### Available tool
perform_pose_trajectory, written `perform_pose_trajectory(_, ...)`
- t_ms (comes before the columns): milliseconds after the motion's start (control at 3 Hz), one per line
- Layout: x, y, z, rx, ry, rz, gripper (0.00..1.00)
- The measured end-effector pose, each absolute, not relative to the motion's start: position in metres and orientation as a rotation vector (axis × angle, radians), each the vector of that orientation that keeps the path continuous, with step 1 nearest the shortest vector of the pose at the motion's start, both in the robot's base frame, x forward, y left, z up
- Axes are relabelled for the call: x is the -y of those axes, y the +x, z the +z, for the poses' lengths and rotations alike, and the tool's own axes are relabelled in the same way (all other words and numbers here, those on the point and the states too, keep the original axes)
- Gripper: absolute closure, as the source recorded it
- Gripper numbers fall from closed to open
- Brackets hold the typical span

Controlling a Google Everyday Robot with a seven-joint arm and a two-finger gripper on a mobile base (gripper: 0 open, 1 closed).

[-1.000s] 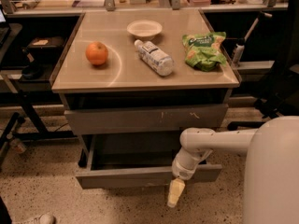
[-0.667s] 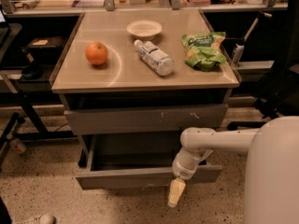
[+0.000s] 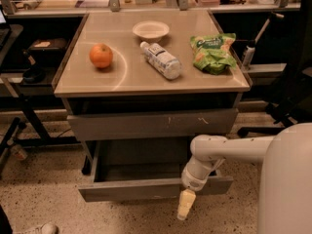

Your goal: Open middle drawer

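Note:
The middle drawer is pulled out from the cabinet. Its plain grey front faces me low in the view, and its shallow grey tray shows behind that front. Above it is the taller grey front with white scratch marks, which is shut. My gripper hangs from the white arm. It points down just in front of the right part of the drawer's front and reaches below its lower edge. It holds nothing that I can see.
On the cabinet top lie an orange, a white bowl, a plastic bottle on its side and a green chip bag. Dark shelves and a stand leg are at the left. My white body is at the right.

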State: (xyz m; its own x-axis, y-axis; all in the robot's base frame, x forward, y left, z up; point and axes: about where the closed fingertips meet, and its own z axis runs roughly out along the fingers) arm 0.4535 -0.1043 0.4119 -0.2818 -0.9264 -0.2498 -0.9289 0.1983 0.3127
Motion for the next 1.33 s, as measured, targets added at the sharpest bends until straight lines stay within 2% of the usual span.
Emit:
perform_pose_trajectory(667,0.118,0.419,0.414,-2.464,-1.885,0.676,0.00)
perform_pose_trajectory(1000,0.139,0.383,0.426,-2.504,-1.876,0.695,0.00)
perform_pose_trajectory(1333,0.139,0.384,0.426,-2.504,-1.876,0.695,0.00)
